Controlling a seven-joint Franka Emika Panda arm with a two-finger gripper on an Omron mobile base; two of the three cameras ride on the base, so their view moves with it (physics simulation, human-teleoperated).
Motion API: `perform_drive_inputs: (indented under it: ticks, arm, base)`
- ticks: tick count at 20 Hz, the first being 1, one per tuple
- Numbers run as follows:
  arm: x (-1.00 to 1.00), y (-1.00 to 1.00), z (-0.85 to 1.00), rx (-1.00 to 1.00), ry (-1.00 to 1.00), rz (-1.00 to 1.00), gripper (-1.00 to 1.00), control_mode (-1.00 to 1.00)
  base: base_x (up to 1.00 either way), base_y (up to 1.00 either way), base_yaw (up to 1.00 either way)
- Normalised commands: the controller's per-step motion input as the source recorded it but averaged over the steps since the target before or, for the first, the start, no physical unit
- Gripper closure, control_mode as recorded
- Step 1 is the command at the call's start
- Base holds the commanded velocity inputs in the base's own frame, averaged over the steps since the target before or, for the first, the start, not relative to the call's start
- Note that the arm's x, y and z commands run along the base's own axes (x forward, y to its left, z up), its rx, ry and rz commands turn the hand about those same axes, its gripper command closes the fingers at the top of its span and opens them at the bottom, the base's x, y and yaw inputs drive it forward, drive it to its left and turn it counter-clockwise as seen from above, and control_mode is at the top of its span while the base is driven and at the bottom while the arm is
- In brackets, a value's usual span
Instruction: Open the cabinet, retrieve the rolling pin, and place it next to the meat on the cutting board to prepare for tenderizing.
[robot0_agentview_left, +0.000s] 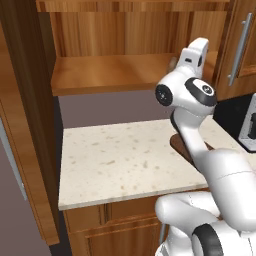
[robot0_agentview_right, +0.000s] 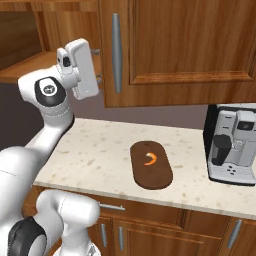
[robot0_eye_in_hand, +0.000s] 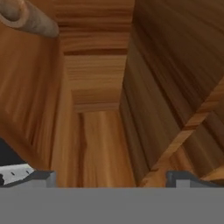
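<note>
The cabinet (robot0_agentview_left: 125, 45) stands open right in front of the pincer, its wooden shelf (robot0_agentview_left: 110, 72) running out to the pincer's left and a little below it; the swung-out door (robot0_agentview_left: 25, 115) hangs well off to the left. Just right of the pincer is the closed neighbouring wall cabinet (robot0_agentview_right: 190, 50) with its long silver bar handle (robot0_agentview_right: 116, 52).

The speckled tabletop (robot0_agentview_left: 115, 160) lies well below the pincer. On it, below and to the pincer's right, rests the cutting board (robot0_agentview_right: 151, 165), a dark oval lying flat, and the meat (robot0_agentview_right: 150, 158), a small orange crescent, sits on the board's near-middle. Farther right on the tabletop stands a silver coffee machine (robot0_agentview_right: 232, 145), well apart from the board.

The pincer (robot0_agentview_right: 95, 65) is raised at the cabinet's opening, pointing into it, with its jaws spread wide and nothing between them; in the hand view its two fingertips (robot0_eye_in_hand: 41, 177) sit far apart over bare wood.

The rolling pin (robot0_eye_in_hand: 28, 18) shows in the hand view as a tan rounded end at the upper left corner, ahead of the pincer and off to one side, apart from the fingertips.
</note>
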Motion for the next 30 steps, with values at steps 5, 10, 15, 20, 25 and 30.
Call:
perform_drive_inputs:
  ticks: [5, 10, 15, 20, 25, 30]
  arm:
    - [0.32, -0.14, 0.0, 0.0, 0.07, -0.03, -1.0, -1.0]
    - [0.2, -0.13, -0.05, 0.0, 0.08, -0.04, -1.0, -1.0]
    - [0.05, -0.17, -0.04, 0.0, 0.07, -0.04, -1.0, -1.0]
    - [-0.01, -0.16, -0.01, 0.0, 0.03, -0.04, -1.0, -1.0]
    - [-0.3, -0.11, -0.01, 0.0, 0.0, -0.06, -1.0, -1.0]
    - [-0.7, -0.12, -0.02, 0.01, 0.0, -0.12, -1.0, -1.0]
  base:
    - [0.0, 0.0, 0.0]
    - [0.0, 0.0, 0.0]
    - [0.0, 0.0, 0.0]
    - [0.0, 0.0, 0.0]
    - [0.0, 0.0, 0.0]
    - [0.0, 0.0, 0.0]
